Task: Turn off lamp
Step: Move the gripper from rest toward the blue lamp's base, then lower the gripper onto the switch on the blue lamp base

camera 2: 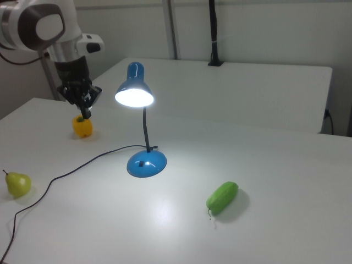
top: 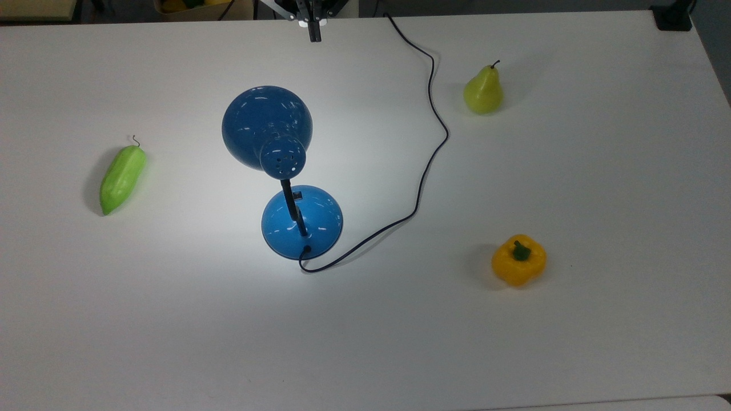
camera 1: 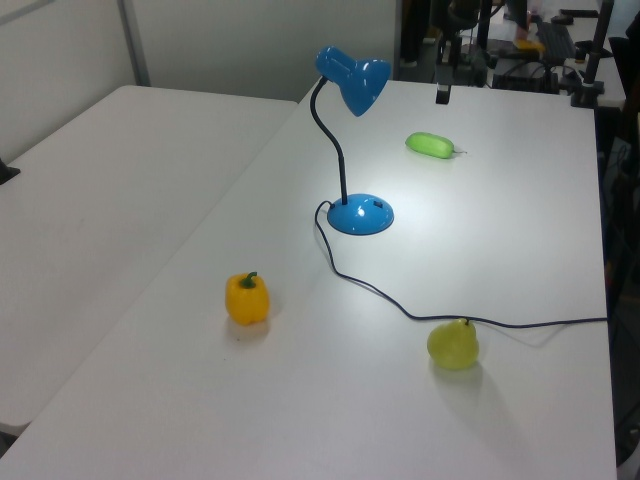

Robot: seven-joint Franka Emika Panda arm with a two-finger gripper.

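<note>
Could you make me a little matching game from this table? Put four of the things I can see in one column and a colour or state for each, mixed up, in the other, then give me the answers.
Things:
1. lamp
2. pear
3. bell pepper
4. cucumber

Descriptions:
A. lying on its side, bright green
B. switched on, glossy blue
C. yellow with a green stem
D. standing upright, yellow-green, beside the black cord

Pairs: 1-B, 2-D, 3-C, 4-A
</note>
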